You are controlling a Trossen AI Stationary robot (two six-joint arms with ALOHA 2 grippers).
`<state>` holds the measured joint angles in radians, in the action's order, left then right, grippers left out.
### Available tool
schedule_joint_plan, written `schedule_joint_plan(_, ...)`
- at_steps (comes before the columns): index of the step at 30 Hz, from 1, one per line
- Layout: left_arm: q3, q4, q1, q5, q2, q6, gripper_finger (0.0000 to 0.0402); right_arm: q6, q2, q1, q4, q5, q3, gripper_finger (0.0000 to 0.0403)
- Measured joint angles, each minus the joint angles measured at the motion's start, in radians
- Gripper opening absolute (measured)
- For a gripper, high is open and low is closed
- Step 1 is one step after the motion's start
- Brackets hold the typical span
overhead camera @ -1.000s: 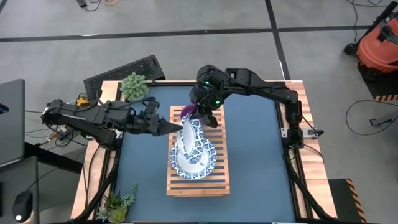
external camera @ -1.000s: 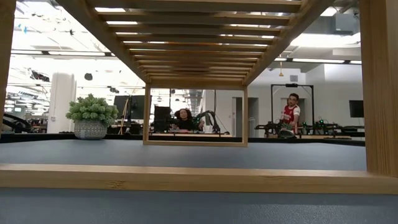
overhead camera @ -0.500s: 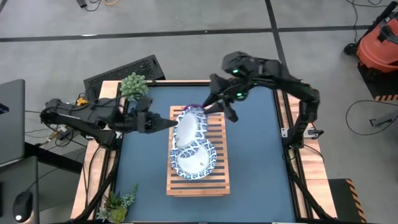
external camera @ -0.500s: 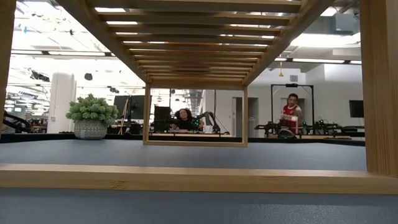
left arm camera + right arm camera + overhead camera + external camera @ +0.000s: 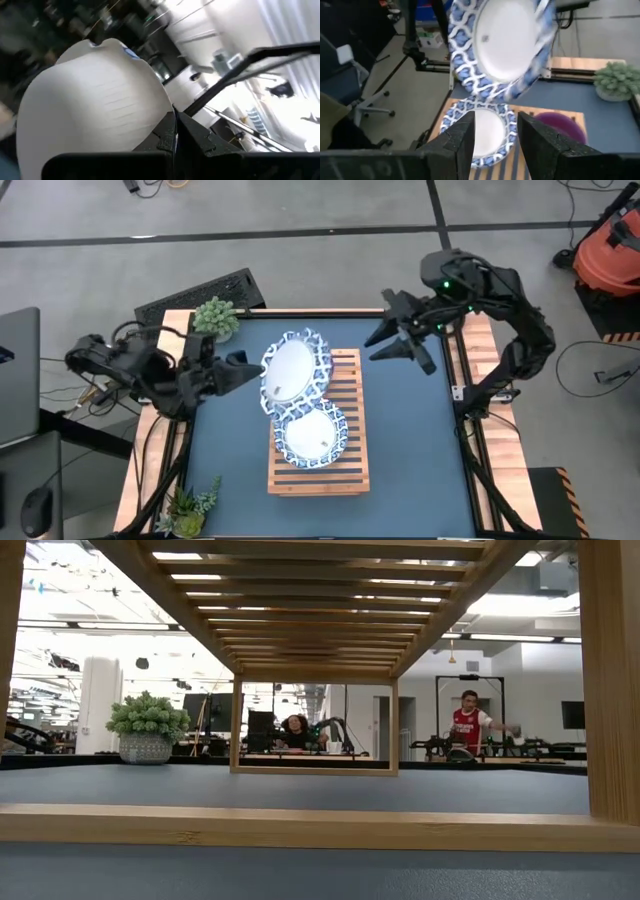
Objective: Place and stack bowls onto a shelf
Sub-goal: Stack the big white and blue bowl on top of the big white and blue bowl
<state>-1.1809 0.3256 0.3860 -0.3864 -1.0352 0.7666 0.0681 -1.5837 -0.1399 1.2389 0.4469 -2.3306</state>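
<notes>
Two dishes show in the high view: one dish (image 5: 295, 369) is tilted up in mid-frame, over the shelf's (image 5: 345, 465) upper left corner, its white inside facing the camera, and a second dish (image 5: 310, 437) lies flat on the slats just below it. The left fingers (image 5: 262, 373), reaching in from the frame's left, are pinched shut on the raised dish's left rim; the left wrist view shows the two dark fingers (image 5: 172, 132) closed on its white underside. The right gripper (image 5: 398, 340) hangs in the upper right, over the tabletop (image 5: 410, 430) and well clear of the shelf, its fingers spread apart and holding nothing. The right wrist view shows the raised dish above the flat one, with a purple bowl (image 5: 559, 125) on the slats beside the flat dish and a plant (image 5: 617, 80) at the right edge.
</notes>
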Motion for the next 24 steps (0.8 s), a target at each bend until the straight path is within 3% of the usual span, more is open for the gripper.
schedule_joint_plan(16, 0.0, 0.125, 0.081, -0.023, -0.048, -0.239, 0.0, -0.032, 0.003, 0.089, 0.023, 0.052, 0.002, 0.0173)
schedule_joint_plan(20, 0.001, 0.14, 0.108, -0.06, -0.065, -0.248, 0.0, -0.056, 0.024, 0.108, 0.051, 0.039, 0.001, 0.0173)
schedule_joint_plan(24, 0.001, 0.129, 0.135, -0.079, -0.086, -0.157, 0.0, -0.096, 0.03, 0.137, 0.093, 0.0, 0.001, 0.0173)
